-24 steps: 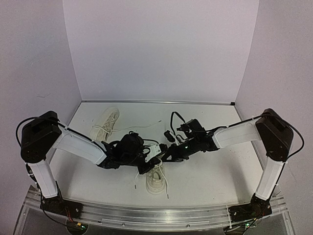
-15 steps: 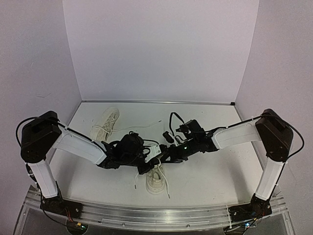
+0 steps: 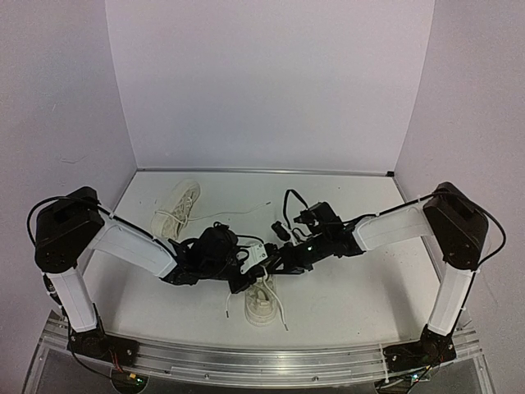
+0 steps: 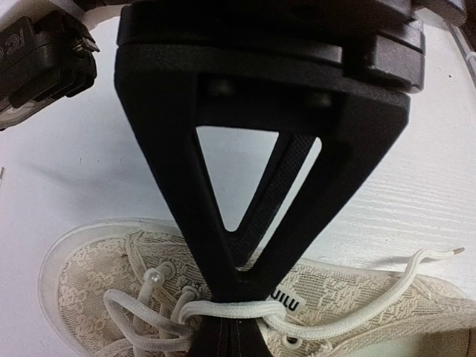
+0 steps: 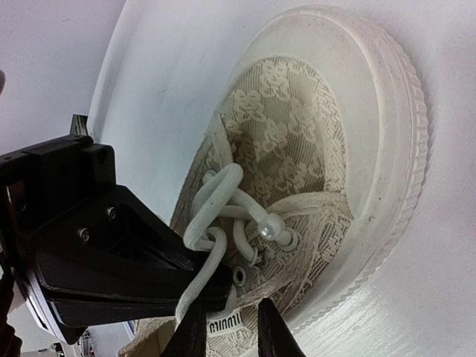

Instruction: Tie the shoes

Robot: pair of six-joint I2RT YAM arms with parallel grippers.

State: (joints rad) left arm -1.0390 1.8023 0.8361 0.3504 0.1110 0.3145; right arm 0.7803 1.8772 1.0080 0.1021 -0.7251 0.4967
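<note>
Shoes of cream-white fabric with a lacy woven pattern, pale rubber soles and thin white cords are seen on the white bench [image 3: 361,287]. The near shoe [image 3: 261,310] is set close to the front edge, between the two arms, its toe turned away from their bases. The far shoe [image 3: 176,207] is laid well apart at the rear left, with one cord trailed out to the right.

Over the near shoe's eyelets the left tool [image 4: 227,327] is closed to a point, and a lace [image 4: 342,316] is pinched there and drawn taut. The right tool [image 5: 234,331] is held just beside it, its jaws narrowly parted and nothing gripped. A small printed label is seen on the tongue.
</note>
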